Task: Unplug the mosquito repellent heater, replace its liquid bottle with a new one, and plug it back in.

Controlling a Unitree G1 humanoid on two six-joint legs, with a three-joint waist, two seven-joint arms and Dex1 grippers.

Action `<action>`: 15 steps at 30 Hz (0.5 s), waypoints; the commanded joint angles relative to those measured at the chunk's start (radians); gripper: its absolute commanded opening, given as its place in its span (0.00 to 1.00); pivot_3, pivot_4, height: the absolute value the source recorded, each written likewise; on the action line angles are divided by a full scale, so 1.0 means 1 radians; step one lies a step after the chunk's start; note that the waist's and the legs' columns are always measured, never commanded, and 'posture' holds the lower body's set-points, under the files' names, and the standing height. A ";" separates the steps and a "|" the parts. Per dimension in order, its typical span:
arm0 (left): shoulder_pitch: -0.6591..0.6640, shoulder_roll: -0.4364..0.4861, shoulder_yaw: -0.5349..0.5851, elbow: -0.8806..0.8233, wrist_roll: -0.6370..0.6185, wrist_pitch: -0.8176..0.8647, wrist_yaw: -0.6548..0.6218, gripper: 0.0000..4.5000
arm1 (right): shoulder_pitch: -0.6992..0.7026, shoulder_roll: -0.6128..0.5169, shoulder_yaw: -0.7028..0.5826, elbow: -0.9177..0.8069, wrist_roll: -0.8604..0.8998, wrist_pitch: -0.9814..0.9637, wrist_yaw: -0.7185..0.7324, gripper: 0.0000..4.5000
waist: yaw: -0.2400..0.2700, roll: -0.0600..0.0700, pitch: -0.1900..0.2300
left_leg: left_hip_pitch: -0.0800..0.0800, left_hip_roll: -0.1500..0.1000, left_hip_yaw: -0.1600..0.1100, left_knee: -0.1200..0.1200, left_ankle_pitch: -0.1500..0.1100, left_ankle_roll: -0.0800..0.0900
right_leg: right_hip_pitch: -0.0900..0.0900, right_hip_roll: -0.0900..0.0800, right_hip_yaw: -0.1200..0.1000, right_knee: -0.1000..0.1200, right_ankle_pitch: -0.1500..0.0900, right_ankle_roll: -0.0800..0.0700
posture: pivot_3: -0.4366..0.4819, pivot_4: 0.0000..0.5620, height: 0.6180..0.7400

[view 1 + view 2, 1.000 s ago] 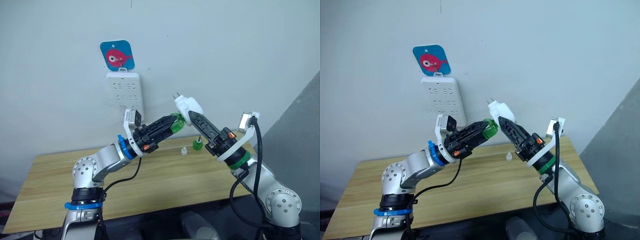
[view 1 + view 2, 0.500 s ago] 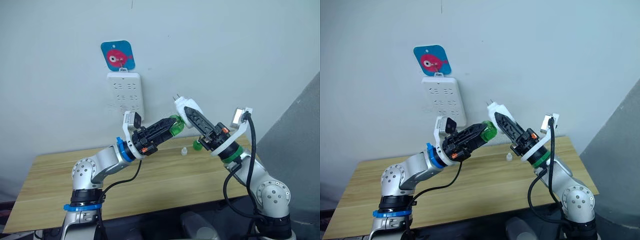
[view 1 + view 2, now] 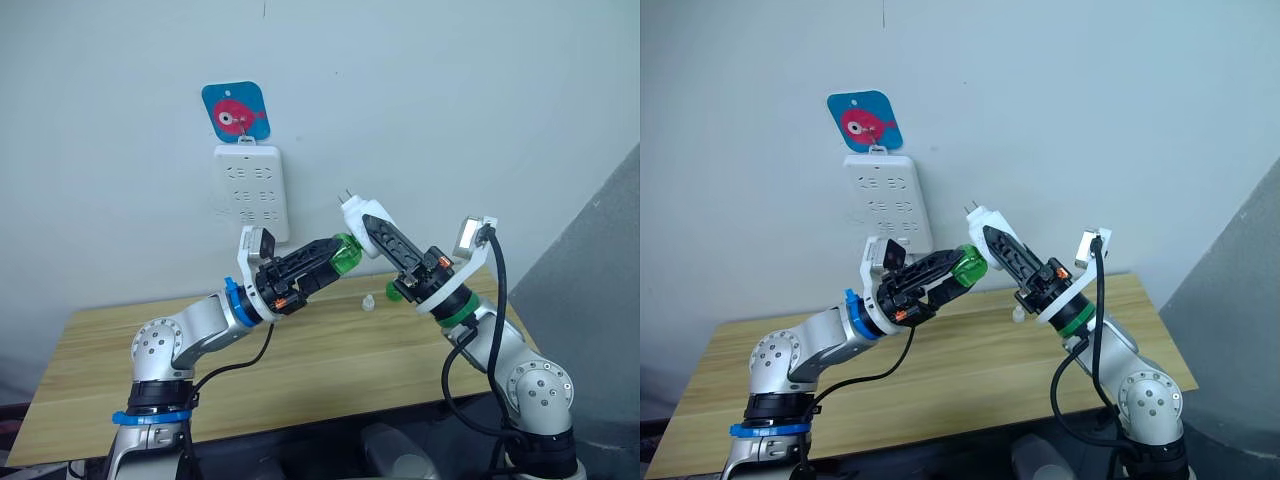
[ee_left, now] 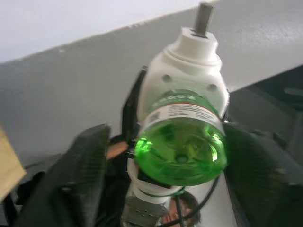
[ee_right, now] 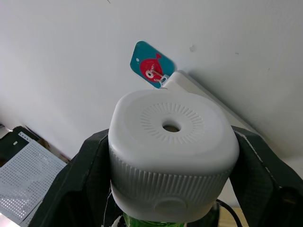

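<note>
I see the mosquito repellent heater (image 3: 357, 219) held up in the air above the table, in front of the wall: a small white rounded plastic unit, tilted, with its 2 metal prongs pointing up and toward the wall. Its top shows a round vent hole ringed by fine radial slots, and a ribbed band runs around its side. A green translucent liquid bottle (image 4: 181, 146) with a printed label is seated in its underside, the bottle's round base pointing away from the heater
</note>
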 commanded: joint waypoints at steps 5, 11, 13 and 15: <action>0.112 0.230 0.008 -0.183 0.619 -0.250 -0.285 1.00 | -0.009 -0.032 -0.040 -0.029 -0.003 -0.008 0.026 0.67 | -0.002 0.002 -0.002 | 0.001 0.000 0.001 -0.003 0.000 0.000 | -0.001 0.000 0.001 0.000 0.000 0.000 | 0.17 0.04 0.95; 0.212 0.307 0.051 -0.193 1.106 -0.673 -0.398 1.00 | -0.027 -0.206 -0.053 -0.045 -0.083 0.064 0.081 0.67 | 0.028 0.002 -0.002 | 0.002 0.000 0.003 -0.005 0.000 0.000 | -0.001 -0.001 0.002 -0.001 -0.001 -0.002 | 0.23 0.05 0.95; 0.214 0.338 0.085 -0.159 1.161 -0.725 -0.449 1.00 | -0.035 -0.276 -0.038 -0.067 -0.129 0.096 0.117 0.67 | 0.040 0.002 -0.002 | 0.002 0.000 0.004 -0.005 0.000 0.000 | -0.002 -0.001 0.002 -0.001 -0.001 -0.003 | 0.25 0.05 0.95; 0.198 0.358 0.112 -0.116 1.185 -0.742 -0.490 1.00 | -0.042 -0.311 -0.025 -0.083 -0.159 0.111 0.142 0.67 | 0.049 0.002 -0.002 | 0.002 0.001 0.004 -0.005 0.000 0.000 | -0.003 -0.001 0.002 0.000 -0.002 -0.003 | 0.26 0.05 0.95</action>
